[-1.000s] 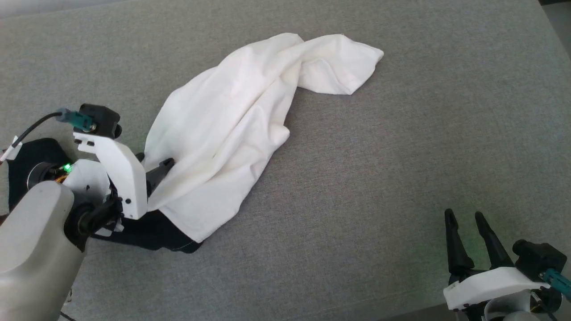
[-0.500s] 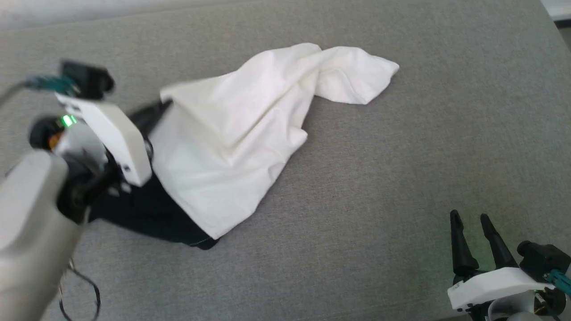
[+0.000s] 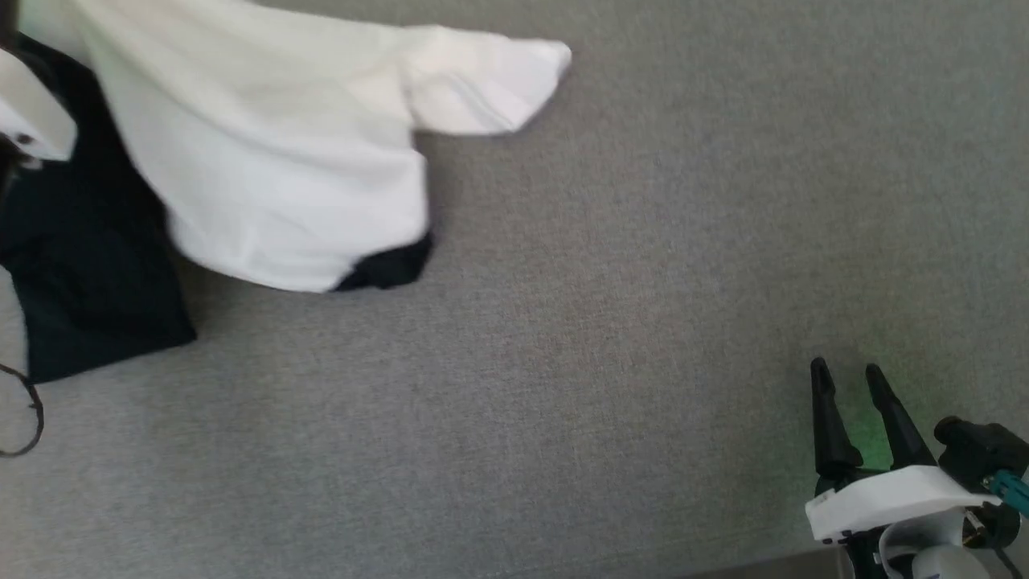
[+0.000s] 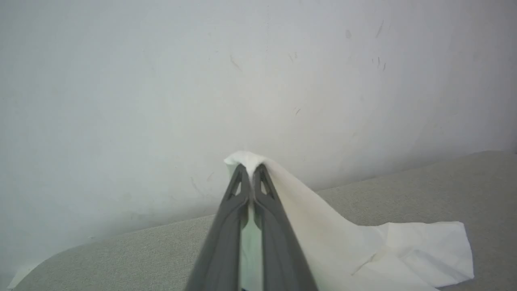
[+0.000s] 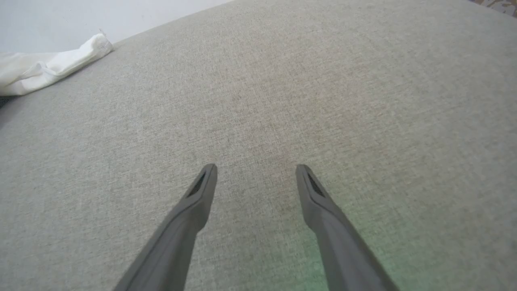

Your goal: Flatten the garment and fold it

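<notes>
The garment, white with black sleeve parts, hangs and drapes at the upper left of the head view; a black sleeve lies at the left edge. In the left wrist view my left gripper is shut on a white fold of the garment, held up off the surface, with the cloth trailing down to the right. My right gripper stands open at the lower right of the head view, far from the cloth; its fingers are spread over bare fabric, and the garment's far end lies at that view's upper left.
Everything rests on a wide grey fabric surface. A pale wall rises behind the surface in the left wrist view. A thin dark cable loop shows at the left edge of the head view.
The left gripper has shut on the white cloth's edge and raised it up and back, lifting the garment. The head view has shifted too. The right gripper stays open in place.
</notes>
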Controlling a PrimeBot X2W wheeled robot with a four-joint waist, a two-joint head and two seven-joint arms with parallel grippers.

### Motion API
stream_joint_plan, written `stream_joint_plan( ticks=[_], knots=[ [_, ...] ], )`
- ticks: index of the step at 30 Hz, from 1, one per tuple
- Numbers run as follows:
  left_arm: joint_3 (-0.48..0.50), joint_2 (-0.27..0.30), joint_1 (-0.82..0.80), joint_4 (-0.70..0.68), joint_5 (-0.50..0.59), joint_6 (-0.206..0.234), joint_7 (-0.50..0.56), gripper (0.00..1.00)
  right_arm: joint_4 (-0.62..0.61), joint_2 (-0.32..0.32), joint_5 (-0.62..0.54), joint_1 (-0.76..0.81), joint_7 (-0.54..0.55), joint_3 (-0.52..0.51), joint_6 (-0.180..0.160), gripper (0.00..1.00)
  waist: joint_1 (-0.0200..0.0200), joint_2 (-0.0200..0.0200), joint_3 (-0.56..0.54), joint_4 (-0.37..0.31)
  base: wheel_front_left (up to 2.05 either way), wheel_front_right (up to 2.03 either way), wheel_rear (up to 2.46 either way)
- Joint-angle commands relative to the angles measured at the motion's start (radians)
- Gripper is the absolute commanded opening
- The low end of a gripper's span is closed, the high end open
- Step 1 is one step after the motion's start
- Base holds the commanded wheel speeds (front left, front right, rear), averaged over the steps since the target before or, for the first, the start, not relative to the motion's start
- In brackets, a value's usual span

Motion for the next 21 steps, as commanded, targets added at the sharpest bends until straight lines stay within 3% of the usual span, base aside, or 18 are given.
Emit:
stream_joint_plan(
  ticks=[1,9,10,11,12,13,14,21],
  knots=[
    [-0.002,0.001,-0.012,0.012,0.01,0.001,-0.009,0.0,-0.002,0.002,0.006,-0.017,-0.005,-0.002,-0.001,1.0,-0.0001,0.0,0.059,-0.031,0.0,0.0,0.0],
    [-0.031,-0.012,-0.038,0.141,0.038,-0.011,-0.038,0.0,-0.002,0.002,0.019,-0.043,-0.01,0.017,-0.001,1.0,-0.0001,0.0,0.138,-0.044,0.0,0.0,0.0],
    [-0.037,-0.016,-0.039,0.155,0.04,-0.015,-0.04,0.05,-0.001,0.002,0.019,-0.046,-0.011,0.017,-0.001,1.0,-0.0001,0.0,0.143,-0.043,0.0,0.0,0.0],
    [-0.04,-0.023,-0.04,0.169,0.038,-0.017,-0.042,0.24,0.0,0.002,0.019,-0.049,-0.011,0.017,-0.001,1.0,-0.0001,0.0,0.147,-0.041,0.0,0.0,0.0],
    [-0.04,-0.031,-0.042,0.182,0.033,-0.019,-0.045,0.45,0.001,0.002,0.018,-0.052,-0.012,0.016,-0.001,1.0,-0.0001,0.0,0.15,-0.038,0.0,0.0,0.0],
    [-0.042,-0.037,-0.045,0.192,0.031,-0.023,-0.05,0.9,0.002,0.002,0.015,-0.055,-0.012,0.014,-0.001,1.0,-0.0001,0.0,0.151,-0.034,0.0,0.0,0.0],
    [-0.045,-0.043,-0.048,0.2,0.032,-0.026,-0.056,1.0,0.003,0.002,0.012,-0.058,-0.012,0.012,-0.001,1.0,-0.0001,0.0,0.151,-0.029,0.0,0.0,0.0],
    [-0.05,-0.08,-0.054,0.214,0.013,-0.06,-0.117,1.0,0.012,0.002,-0.007,-0.06,-0.013,0.002,-0.001,1.0,-0.0001,0.0,0.1,0.014,0.0,0.0,0.0]
  ],
)
